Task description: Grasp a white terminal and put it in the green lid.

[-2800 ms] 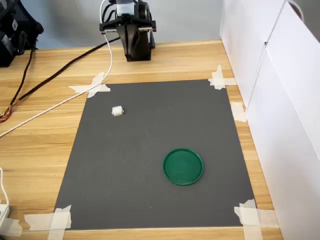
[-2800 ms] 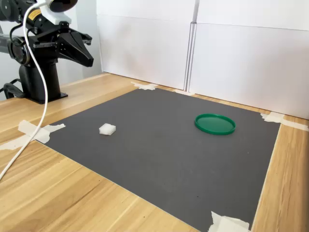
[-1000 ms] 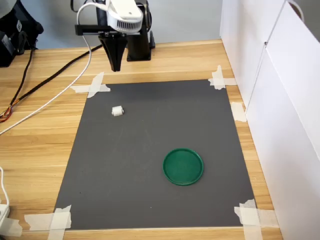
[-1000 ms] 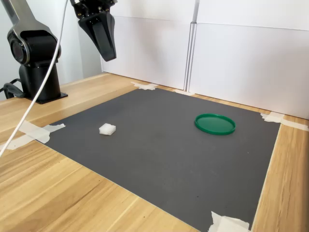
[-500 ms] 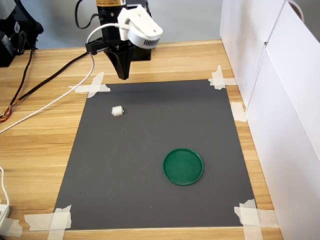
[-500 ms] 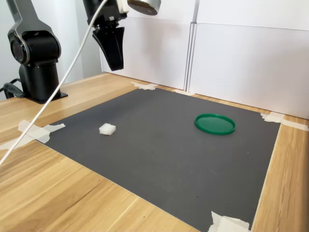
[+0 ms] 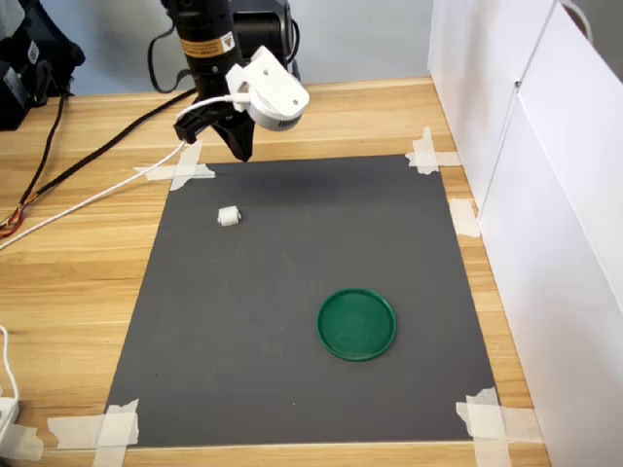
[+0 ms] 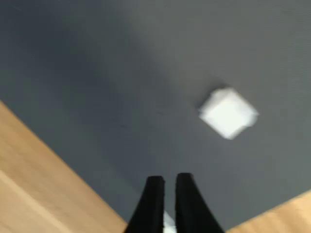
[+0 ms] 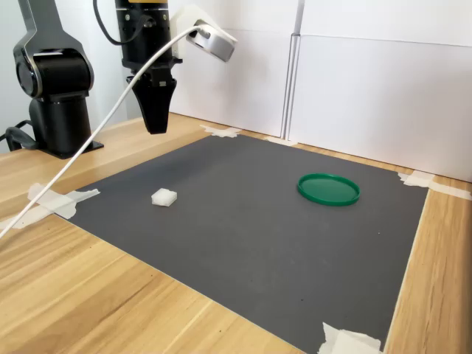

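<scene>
A: How do the fingers (image 8: 154,201) stand?

B: In the wrist view the two black fingers sit nearly together, with only a thin slit between them, and nothing is in it. So the gripper (image 7: 240,151) is closed on nothing. In the first exterior view it points down and hangs above the mat's (image 7: 292,370) far edge, close to the taped far-left corner as that view shows it. In the second exterior view the gripper (image 9: 155,127) hangs in the air, clear of the mat (image 9: 243,243).

A: And the terminal?

B: The terminal (image 7: 228,216) lies on the mat, apart from the gripper and nearer the camera than it in the first exterior view. It touches nothing but the mat. In the wrist view the terminal (image 8: 228,113) is a blurred white block on the mat (image 8: 121,73), out beyond the fingertips and off to one side of their line. In the second exterior view the terminal (image 9: 164,197) lies on the mat below the gripper.

A: The lid?

B: The lid (image 7: 357,324) lies flat on the mat, well apart from the terminal, toward the mat's near-right part in the first exterior view. In the second exterior view the lid (image 9: 328,189) shows nothing inside it.

A: What else is around the mat?

B: Tape (image 7: 177,167) holds its corners to the table (image 7: 68,282). A white cable (image 7: 97,199) runs from the arm across the table, beyond the mat's left edge in the first exterior view. White panels (image 9: 369,96) stand beyond the mat's far side in the second exterior view.
</scene>
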